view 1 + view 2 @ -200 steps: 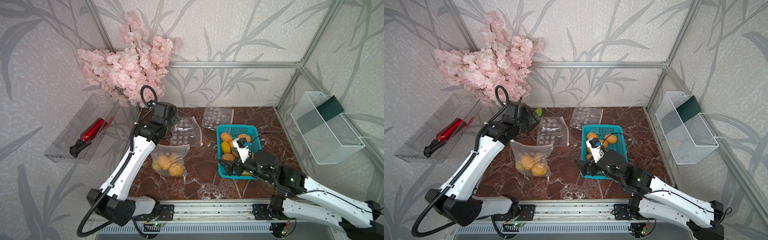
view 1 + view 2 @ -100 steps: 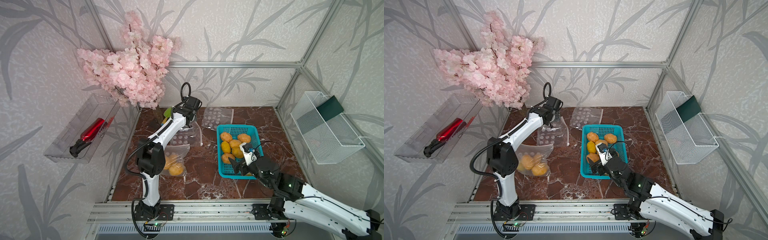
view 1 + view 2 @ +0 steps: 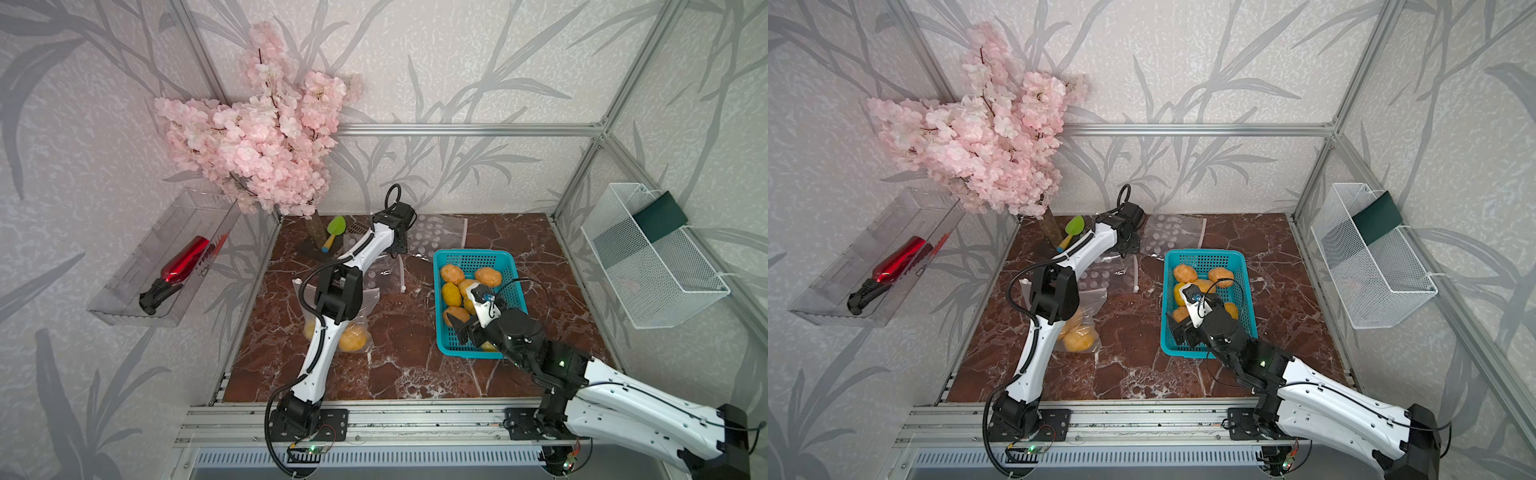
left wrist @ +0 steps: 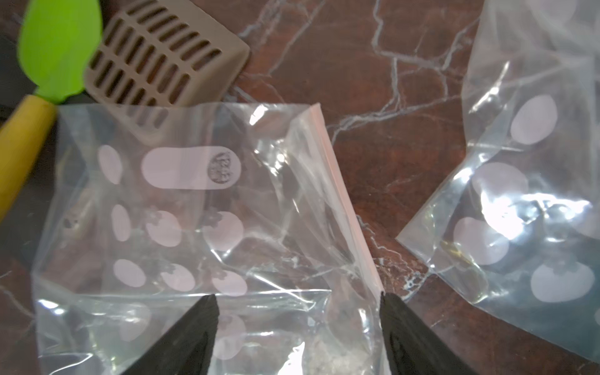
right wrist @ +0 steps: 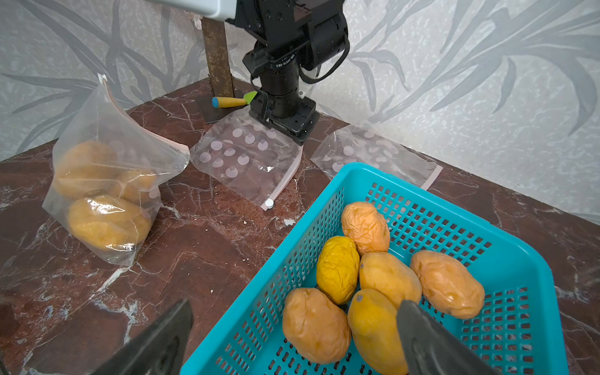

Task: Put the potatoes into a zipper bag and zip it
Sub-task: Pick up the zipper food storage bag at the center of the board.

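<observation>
Hovering over a flat, empty zipper bag (image 4: 181, 201) printed with pale ovals, my left gripper (image 4: 298, 296) has its jaws well apart and nothing clamped. The bag's pink zip strip runs up just inside one of my black fingers (image 4: 191, 337), and I cannot tell whether the tips touch the plastic. Ahead of those fingers, at the bag's far edge, lie a beige slotted scoop (image 4: 162, 55) and a green trowel (image 4: 55, 48) with a yellow handle. Off to one side, across a strip of bare marble table (image 4: 389, 97), lies a second empty bag (image 4: 535, 227). My right gripper (image 5: 295, 302) is spread wide and also empty. It straddles the near wall of a teal basket (image 5: 422, 201), one finger outside over the table and the other finger (image 5: 431, 344) above the fruit-like heap inside. Six of the potatoes (image 5: 337, 269), yellow to orange and some wrinkled, lie touching each other just ahead of those fingers. Farther out, well apart from the basket, a filled bag (image 5: 107, 181) stands upright holding three more.
</observation>
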Tool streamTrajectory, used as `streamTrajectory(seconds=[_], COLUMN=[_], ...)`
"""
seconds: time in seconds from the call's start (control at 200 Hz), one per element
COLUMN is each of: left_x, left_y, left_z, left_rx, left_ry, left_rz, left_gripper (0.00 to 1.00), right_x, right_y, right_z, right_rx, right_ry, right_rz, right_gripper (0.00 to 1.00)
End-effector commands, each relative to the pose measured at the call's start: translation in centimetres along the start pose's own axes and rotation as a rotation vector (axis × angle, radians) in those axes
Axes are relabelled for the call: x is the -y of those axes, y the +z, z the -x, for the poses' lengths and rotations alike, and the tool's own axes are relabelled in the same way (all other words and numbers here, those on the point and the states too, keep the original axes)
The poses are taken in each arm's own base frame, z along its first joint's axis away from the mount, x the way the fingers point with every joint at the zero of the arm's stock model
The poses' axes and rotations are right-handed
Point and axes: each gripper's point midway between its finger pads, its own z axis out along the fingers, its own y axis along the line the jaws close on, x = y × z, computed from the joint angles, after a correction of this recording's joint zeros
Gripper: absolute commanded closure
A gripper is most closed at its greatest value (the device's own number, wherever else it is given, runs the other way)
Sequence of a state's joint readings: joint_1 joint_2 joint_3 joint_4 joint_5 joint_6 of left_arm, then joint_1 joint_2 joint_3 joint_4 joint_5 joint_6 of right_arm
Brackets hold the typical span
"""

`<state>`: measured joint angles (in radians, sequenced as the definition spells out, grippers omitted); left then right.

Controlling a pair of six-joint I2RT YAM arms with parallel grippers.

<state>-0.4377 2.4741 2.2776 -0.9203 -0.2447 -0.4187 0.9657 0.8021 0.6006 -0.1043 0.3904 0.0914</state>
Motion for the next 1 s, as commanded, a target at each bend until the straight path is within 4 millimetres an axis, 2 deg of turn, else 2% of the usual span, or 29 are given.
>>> streamTrajectory(seconds=[0.0,0.155,0.255,0.37,0.575,0.65,0.74,0.825,0.945,0.995], left_x=[1.9,3.5,3.7,3.7,4.2,3.9,3.7,3.2,3.3,3.6], left_y=[-0.3,0.5,0.6,1.0,0.9,1.0,1.3,1.6,2.2,2.5], left_z=[-0.9,-1.9,-2.0,-2.3,-1.9,-1.7,-1.8,-2.1,-2.4,-2.6], left_rx=[-0.047,-0.063,-0.065,-0.076,-0.071,-0.064,-0.062,-0.073,-0.083,-0.092], left_ry=[0.023,0.032,0.028,0.024,0.014,0.012,0.018,0.021,0.033,0.039], left_rz=[-0.098,-0.158,-0.164,-0.166,-0.184,-0.168,-0.147,-0.123,-0.108,-0.113], left_gripper=[0.21,0.21,0.21,0.26,0.6,0.6,0.53,0.51,0.52,0.56], right_x=[-0.1,-0.4,-0.6,-0.7,-0.6,-0.4,-0.5,-0.7,-0.6,-0.6], right_y=[0.3,0.5,0.5,0.6,0.4,0.2,-0.1,-0.4,-0.6,-0.7], right_z=[0.4,-0.1,-0.2,-0.4,-0.7,-0.9,-0.9,-0.9,-1.0,-0.9], right_rx=[0.021,0.002,0.003,0.0,-0.002,0.0,0.011,0.015,0.016,0.019], right_ry=[0.003,0.003,0.008,0.006,0.013,0.02,0.03,0.037,0.042,0.044], right_rz=[0.005,0.023,0.031,0.036,0.039,0.035,0.045,0.062,0.067,0.064], right_gripper=[0.01,0.01,0.01,0.01,0.01,0.01,0.01,0.01,0.01,0.01])
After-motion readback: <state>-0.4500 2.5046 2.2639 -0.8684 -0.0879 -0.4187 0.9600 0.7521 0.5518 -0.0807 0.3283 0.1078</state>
